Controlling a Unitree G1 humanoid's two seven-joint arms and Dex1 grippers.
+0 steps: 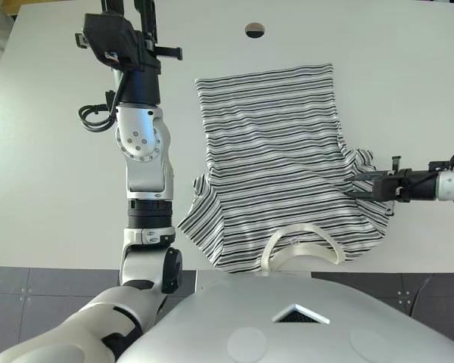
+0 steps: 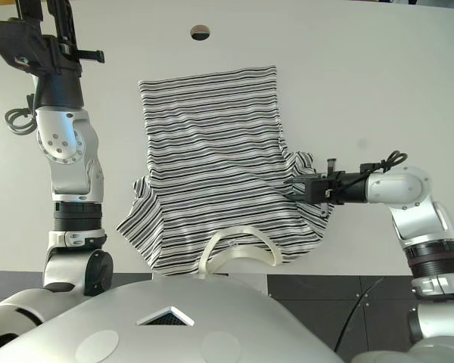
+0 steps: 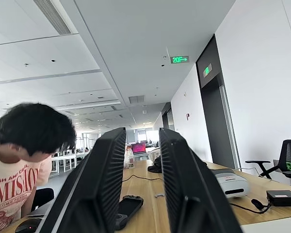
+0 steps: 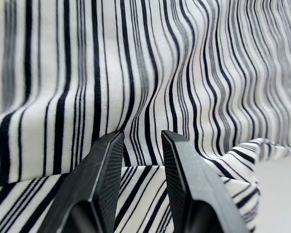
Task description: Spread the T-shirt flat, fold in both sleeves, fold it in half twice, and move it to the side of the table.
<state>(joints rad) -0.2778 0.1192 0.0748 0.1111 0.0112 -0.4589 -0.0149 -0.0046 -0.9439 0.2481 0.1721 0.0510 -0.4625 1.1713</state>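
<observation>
The black-and-white striped T-shirt (image 1: 276, 151) lies on the white table (image 1: 53, 151), with its collar (image 1: 303, 246) at the near edge and its hem far away. Its left sleeve (image 1: 200, 212) hangs out near the front edge. Its right sleeve (image 1: 361, 162) is bunched up. My right gripper (image 1: 350, 187) reaches in from the right, low over the cloth just beside that sleeve. In the right wrist view its fingertips (image 4: 117, 141) stand slightly apart, touching a ridge of striped fabric. My left gripper (image 1: 129, 11) is raised high over the table's far left, open with nothing between its fingers (image 3: 111, 165).
A round hole (image 1: 254, 30) sits in the table beyond the shirt's hem. Bare table stretches left of the shirt (image 1: 45, 197) and to its far right (image 1: 408, 91). A black cable (image 1: 94, 117) loops off the left arm. The table's front edge runs just below the collar.
</observation>
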